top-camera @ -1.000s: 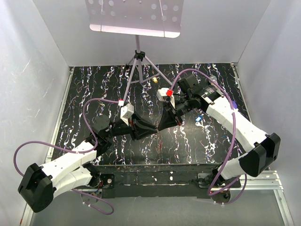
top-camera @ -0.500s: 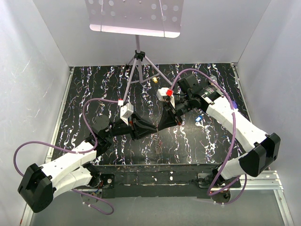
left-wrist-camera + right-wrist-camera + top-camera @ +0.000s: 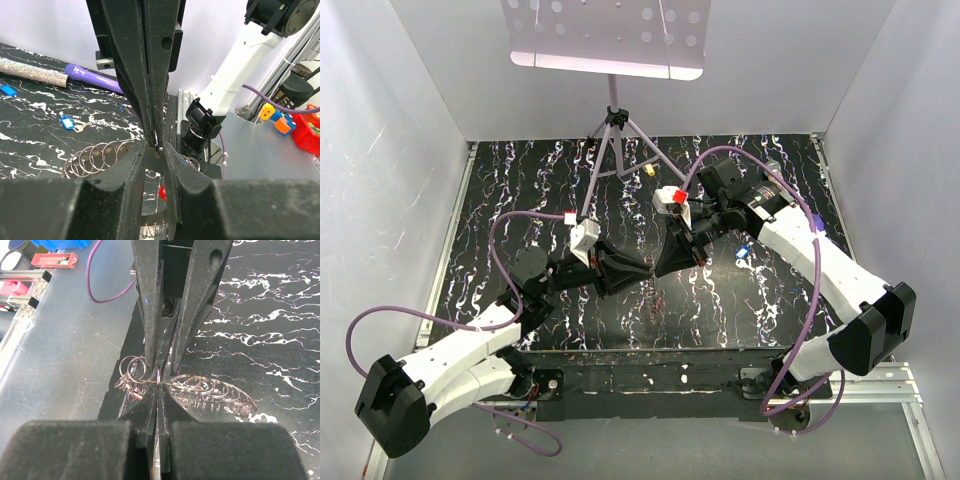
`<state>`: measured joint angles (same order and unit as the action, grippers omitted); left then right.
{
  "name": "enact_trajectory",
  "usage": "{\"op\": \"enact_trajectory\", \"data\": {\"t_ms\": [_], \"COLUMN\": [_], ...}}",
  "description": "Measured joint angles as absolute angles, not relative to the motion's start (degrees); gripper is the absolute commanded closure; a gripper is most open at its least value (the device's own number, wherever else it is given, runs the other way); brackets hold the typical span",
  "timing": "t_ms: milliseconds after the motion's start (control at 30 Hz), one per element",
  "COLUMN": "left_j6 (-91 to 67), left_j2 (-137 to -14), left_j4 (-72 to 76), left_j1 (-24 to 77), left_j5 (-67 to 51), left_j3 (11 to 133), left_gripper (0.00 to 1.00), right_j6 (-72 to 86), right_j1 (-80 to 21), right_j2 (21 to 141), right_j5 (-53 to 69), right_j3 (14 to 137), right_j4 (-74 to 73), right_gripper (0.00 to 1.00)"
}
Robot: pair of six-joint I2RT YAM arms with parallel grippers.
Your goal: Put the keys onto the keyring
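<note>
Keyring (image 3: 207,390) was pinched by the closed right gripper (image 3: 158,390); left gripper (image 3: 155,152), narrowly parted, flanked it; blue key (image 3: 66,122) and pen (image 3: 95,77) lay beyond.

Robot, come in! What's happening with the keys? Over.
Right tool shut on keyring. Left tool slightly open, tip to tip. Blue key lying loose. Purple pen well aside.

Bare mat (image 3: 490,180) far left; tripod legs (image 3: 601,160) behind right end effector (image 3: 660,272), clearance perhaps slight.

keyring (image 3: 197,385): middle hidden behind right end effector (image 3: 159,390) | red key (image 3: 162,192): partly hidden
</note>
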<state>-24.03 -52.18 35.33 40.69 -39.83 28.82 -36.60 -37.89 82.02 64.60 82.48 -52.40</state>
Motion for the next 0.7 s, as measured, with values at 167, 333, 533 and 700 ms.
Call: {"op": "enact_trajectory", "data": {"t_ms": [167, 333, 533, 700], "left_j6": [-23.33, -23.09, -22.59, -21.41], "left_j2": [-51.92, -52.25, -52.45, -52.47], "left_j4": [33.69, 33.04, 31.31, 28.64], "left_j1": [40.69, 40.69, 40.69, 40.69], "left_j5": [-39.59, -39.62, -39.62, -39.59], "left_j3": [28.84, 28.86, 29.67, 31.00], "left_gripper": [0.81, 0.81, 0.84, 0.85], "right_j6": [-36.42, -36.32, -35.97, -35.75], "right_j1": [-37.89, -37.89, -37.89, -37.89], "right_j2": [82.13, 82.19, 82.24, 82.24], "right_j5": [64.60, 64.53, 64.12, 63.33], "right_j3": [81.95, 81.87, 81.84, 81.84], "right_j4": [-52.31, -52.29, -52.10, -51.96], "right_gripper": [0.99, 0.99, 0.99, 0.99]}}
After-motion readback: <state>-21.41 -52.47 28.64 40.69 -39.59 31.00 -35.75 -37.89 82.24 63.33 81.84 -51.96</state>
